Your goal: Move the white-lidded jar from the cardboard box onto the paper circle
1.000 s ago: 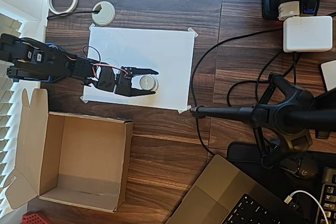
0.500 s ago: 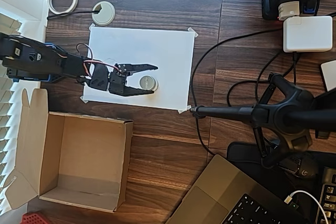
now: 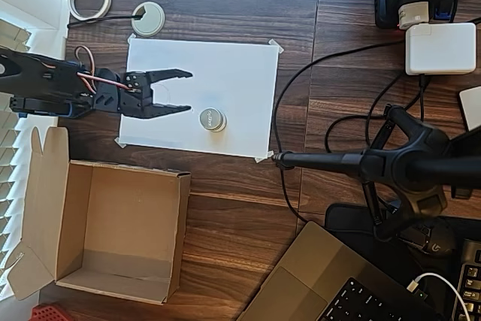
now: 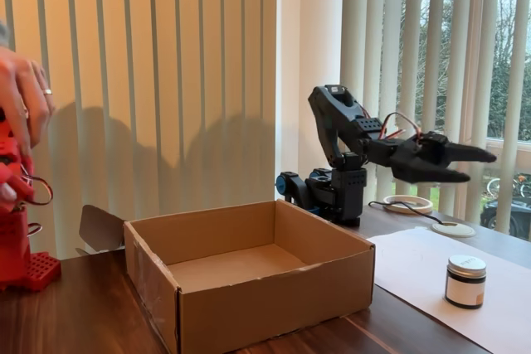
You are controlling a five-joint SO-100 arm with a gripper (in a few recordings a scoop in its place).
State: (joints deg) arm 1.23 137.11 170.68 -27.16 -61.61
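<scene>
Box: the cardboard box [image 3: 113,227] sits at about 7 o'clock in the overhead view, flaps open, nothing inside; the fixed view shows its bare floor too.
Claw: the gripper [image 3: 179,91] hangs at about 9 o'clock over the paper sheet [image 3: 240,73], jaws spread wide, holding nothing; in the fixed view [image 4: 481,165] it is lifted well above the table.
Jar: the white-lidded jar [image 3: 213,119] stands upright on the sheet, just past the claw tips toward 4 o'clock, apart from them and well away from the box.
Circle: the pencil outline is faint but can be made out between the jaws in the overhead view, and the jar sits outside it.
Step in hand: judged as release and retreat; best done by keeping the jaws wide and high so neither tip nudges the jar.
</scene>
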